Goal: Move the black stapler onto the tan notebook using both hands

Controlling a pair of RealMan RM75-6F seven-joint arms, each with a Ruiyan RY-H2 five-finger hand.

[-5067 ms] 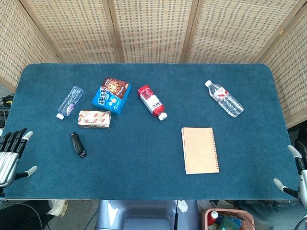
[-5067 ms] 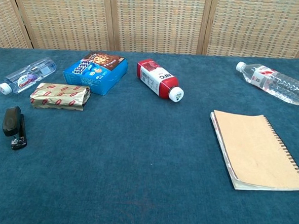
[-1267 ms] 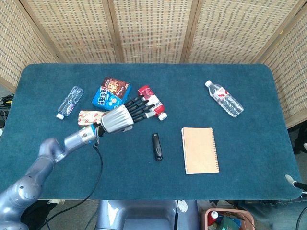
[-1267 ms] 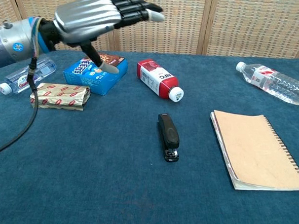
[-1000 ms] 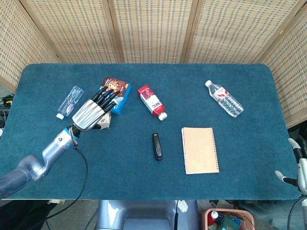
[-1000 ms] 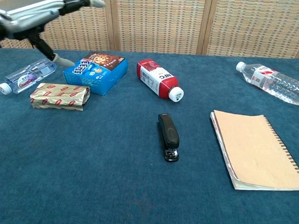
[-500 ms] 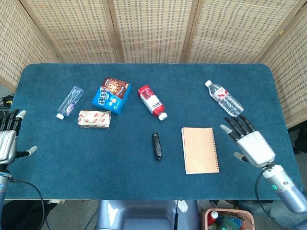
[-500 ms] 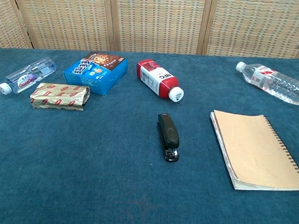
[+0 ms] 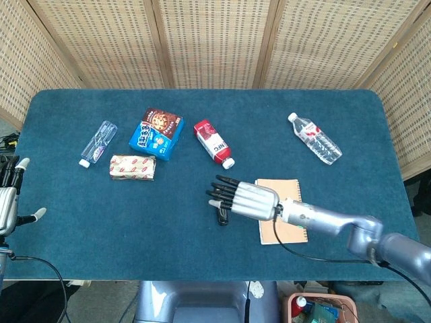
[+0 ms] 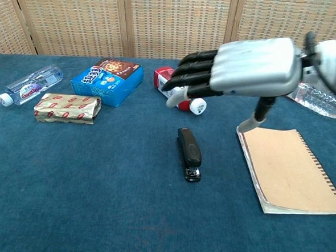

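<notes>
The black stapler (image 10: 189, 154) lies flat on the blue table, left of the tan spiral notebook (image 10: 291, 170). My right hand (image 10: 245, 68) hovers above the stapler with its fingers stretched out to the left and its thumb pointing down, holding nothing. In the head view the right hand (image 9: 242, 196) covers most of the stapler (image 9: 221, 219), and its forearm crosses the notebook (image 9: 285, 186). My left hand (image 9: 8, 202) hovers open at the table's left edge, far from both.
A blue cookie box (image 9: 156, 133), a gold packet (image 9: 133, 167) and a small clear bottle (image 9: 98, 142) lie at the left. A red carton (image 9: 213, 142) lies just behind the stapler. A water bottle (image 9: 315, 138) lies at the back right.
My right hand has swept left from the table's right side, across the notebook, to above the stapler. The left hand stays at the left edge. The stapler has moved from the left to the middle of the table.
</notes>
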